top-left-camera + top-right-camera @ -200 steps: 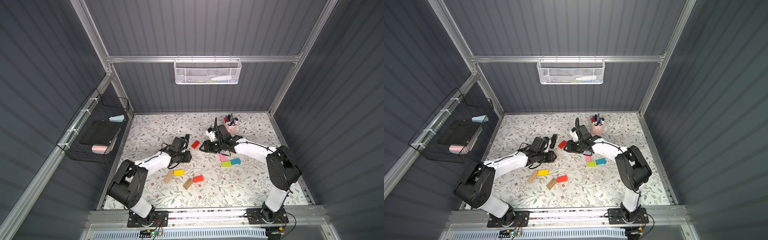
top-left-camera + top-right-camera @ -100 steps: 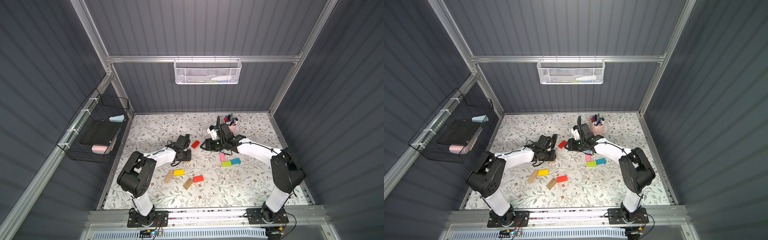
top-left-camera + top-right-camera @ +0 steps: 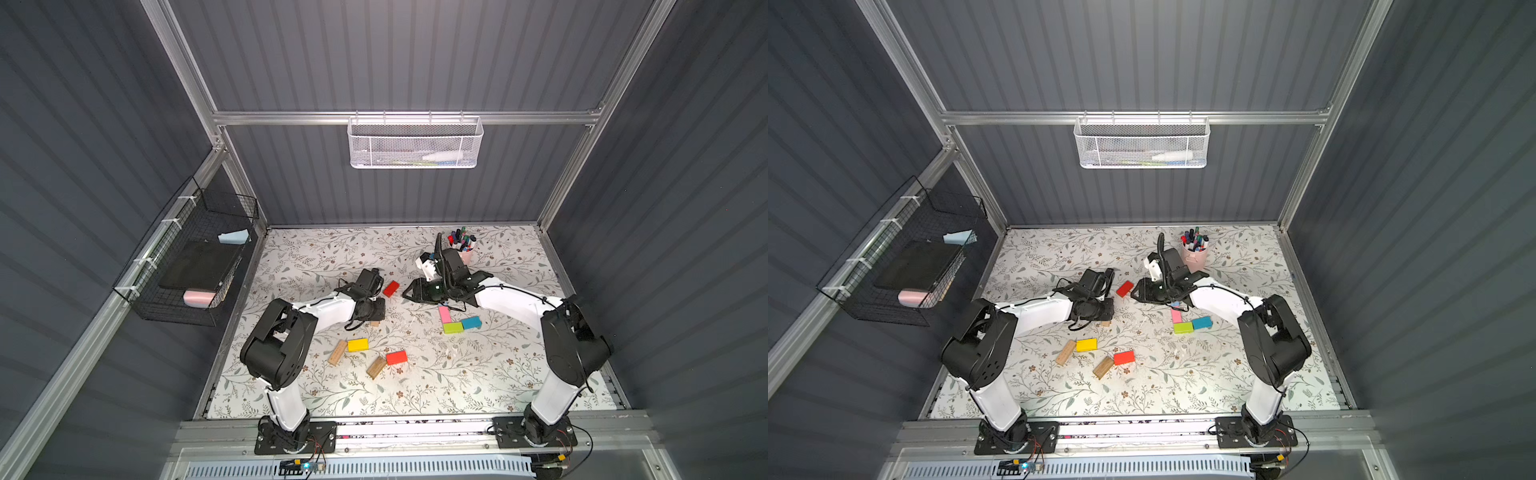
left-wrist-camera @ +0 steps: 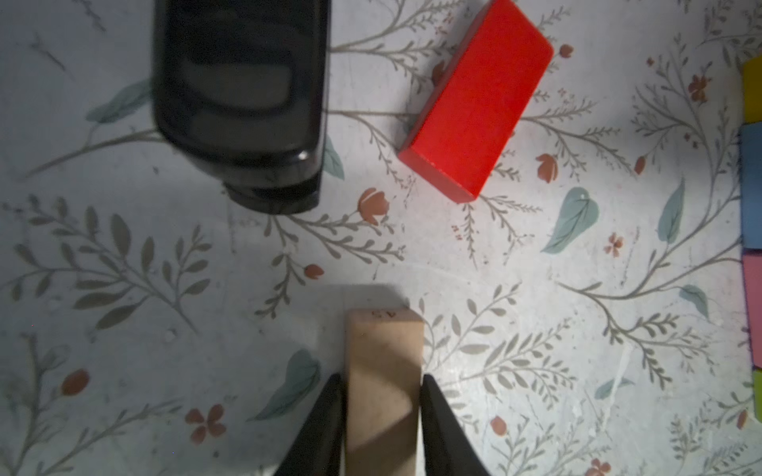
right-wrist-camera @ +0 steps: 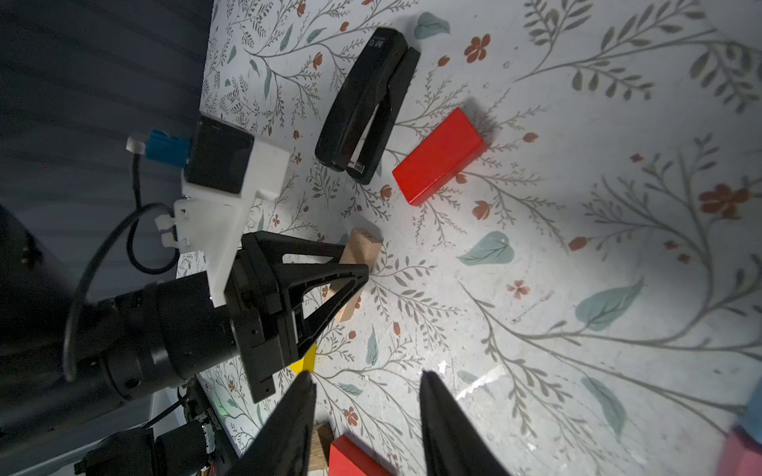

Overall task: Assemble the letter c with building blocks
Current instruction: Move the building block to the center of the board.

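A floral table [image 3: 415,395] fills the floor of a grey-walled booth. One white mesh basket [image 3: 415,141] hangs on the far wall and one black wire basket [image 3: 187,270] on the left wall.

Both top views show ten blocks:
- Two are red: the far red block [image 3: 390,288] and the near red block [image 3: 396,357].
- One is a yellow block [image 3: 358,344].
- A light blue block, a pink block [image 3: 444,314], a green block [image 3: 452,328] and a teal block [image 3: 471,322] touch in a cluster on the right.
- Three are plain wood: the left wooden block [image 3: 337,353], the near wooden block [image 3: 376,367], and the gripped wooden block [image 3: 375,323], which is mostly hidden.

There is also one cup of pens [image 3: 463,253] and one stapler [image 3: 1109,275].

Both arms rise from the near edge, elbows outward, with their forearms low and angled toward the centre. The left gripper [image 3: 374,316] sits low over the table. The right gripper [image 3: 406,292] points left at the far red block.

In the left wrist view, the left gripper's fingers [image 4: 330,428] press both long sides of the gripped wooden block [image 4: 383,362], which lies flat on the table. The stapler [image 4: 243,103] and the far red block [image 4: 478,103] lie beyond it. A row of four coloured block edges [image 4: 752,185] in yellow, blue, pink and green shows at the frame's edge.

In the right wrist view, the right gripper [image 5: 367,375] stands apart with only table between its fingers. Ahead of it, the left gripper [image 5: 355,259] clasps its block, with the stapler and the far red block just past that.
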Controlling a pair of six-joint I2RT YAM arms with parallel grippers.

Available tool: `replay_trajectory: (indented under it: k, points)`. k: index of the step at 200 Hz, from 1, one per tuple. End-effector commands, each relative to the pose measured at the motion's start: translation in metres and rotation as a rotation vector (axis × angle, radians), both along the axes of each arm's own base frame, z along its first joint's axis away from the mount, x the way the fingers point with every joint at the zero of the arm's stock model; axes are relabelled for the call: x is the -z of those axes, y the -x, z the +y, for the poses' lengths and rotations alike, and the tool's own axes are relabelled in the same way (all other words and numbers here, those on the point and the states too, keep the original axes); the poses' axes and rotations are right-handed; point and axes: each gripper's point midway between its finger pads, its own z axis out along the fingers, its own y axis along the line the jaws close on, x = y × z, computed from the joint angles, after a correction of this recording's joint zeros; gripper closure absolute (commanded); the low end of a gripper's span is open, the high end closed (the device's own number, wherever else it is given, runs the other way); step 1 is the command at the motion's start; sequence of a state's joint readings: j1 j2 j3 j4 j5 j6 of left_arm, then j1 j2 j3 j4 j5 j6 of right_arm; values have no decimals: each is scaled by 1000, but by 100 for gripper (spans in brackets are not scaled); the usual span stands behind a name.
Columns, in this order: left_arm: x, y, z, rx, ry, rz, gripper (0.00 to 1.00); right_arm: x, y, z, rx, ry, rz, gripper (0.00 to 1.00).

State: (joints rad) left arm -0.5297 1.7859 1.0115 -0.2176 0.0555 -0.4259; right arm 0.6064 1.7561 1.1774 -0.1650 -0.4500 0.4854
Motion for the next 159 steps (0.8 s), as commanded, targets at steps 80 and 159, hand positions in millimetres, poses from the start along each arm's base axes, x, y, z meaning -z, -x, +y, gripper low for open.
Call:
replay_trajectory:
  k: [80,159]
  points:
    - [6,-18,-13,-18,-2,20,72,1,-21,-27,69,161,-136,52]
    - [-33,-21,-12,-33,36,-45,33,4,-32,-17,25,232,-264,39]
